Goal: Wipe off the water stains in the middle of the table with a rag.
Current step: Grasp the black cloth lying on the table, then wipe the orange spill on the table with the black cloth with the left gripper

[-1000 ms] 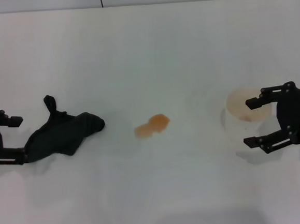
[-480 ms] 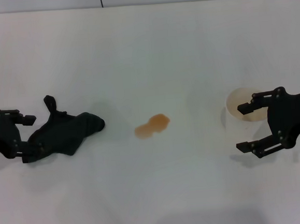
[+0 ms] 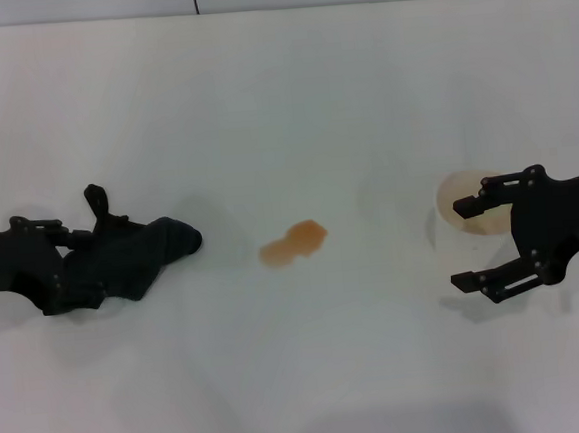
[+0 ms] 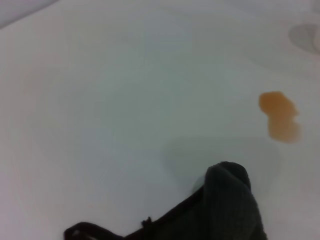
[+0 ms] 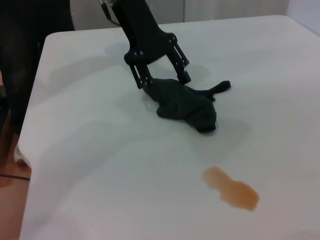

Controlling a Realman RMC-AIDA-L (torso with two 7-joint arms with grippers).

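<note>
The rag (image 3: 132,254) lies dark and bunched on the white table (image 3: 280,97) at the left, its loop tail pointing to the far side. My left gripper (image 3: 63,266) is open, its fingers straddling the rag's left end; the right wrist view shows this too, with the left gripper (image 5: 162,77) over the rag (image 5: 185,102). The orange-brown water stain (image 3: 294,243) sits mid-table, apart from the rag, and shows in the left wrist view (image 4: 279,115) beyond the rag (image 4: 225,205) and in the right wrist view (image 5: 231,187). My right gripper (image 3: 467,243) is open at the right.
A white paper cup (image 3: 461,225) with an orange-tinted inside stands at the right, between and partly under my right gripper's open fingers; I cannot tell whether they touch it. The table's far edge meets a tiled wall.
My left gripper has moved right onto the rag's left end, its fingers now on either side of it. My right gripper has shifted slightly left by the cup. Rag and stain have not moved.
</note>
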